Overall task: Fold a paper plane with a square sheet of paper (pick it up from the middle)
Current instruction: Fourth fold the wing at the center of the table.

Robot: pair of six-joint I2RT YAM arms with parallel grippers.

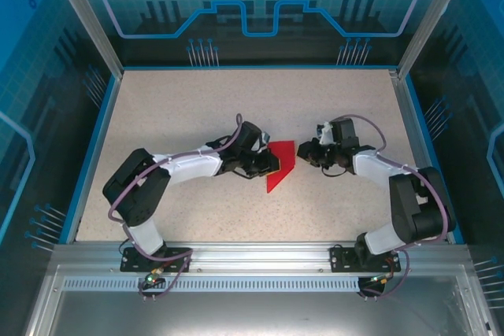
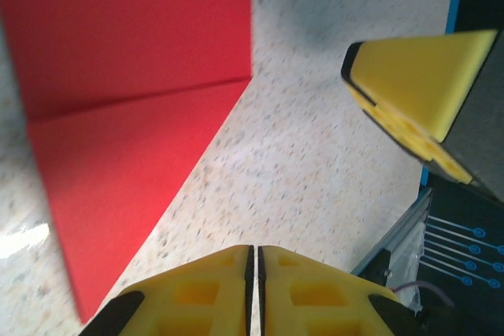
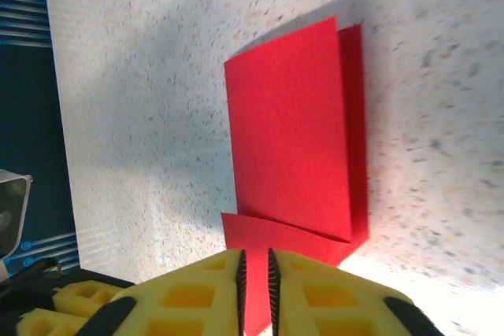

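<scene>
- Lying flat near the middle of the desk (image 1: pixel 181 116), between the two arms, the square sheet of paper (image 1: pixel 282 164) is no longer a plain square: from above it has a slanted edge at the near right and narrows toward the near edge.
- The right wrist view shows one flap laid over the layer beneath, a little askew, with a strip of the lower layer showing along two sides.
- The left wrist view shows a crease running across the red surface.
- The left fingers (image 2: pixel 205 297) are pressed together with nothing between them, just beside the sheet's left edge.
- The right fingers (image 3: pixel 189 297) stand a thin slit apart at the sheet's right edge. Red shows in the slit, but I cannot tell whether they pinch the paper or it merely lies under them.
- My reading is that the task is at an early stage: first folds are in, while the sharp nose, centre crease and wings are not yet made.
</scene>
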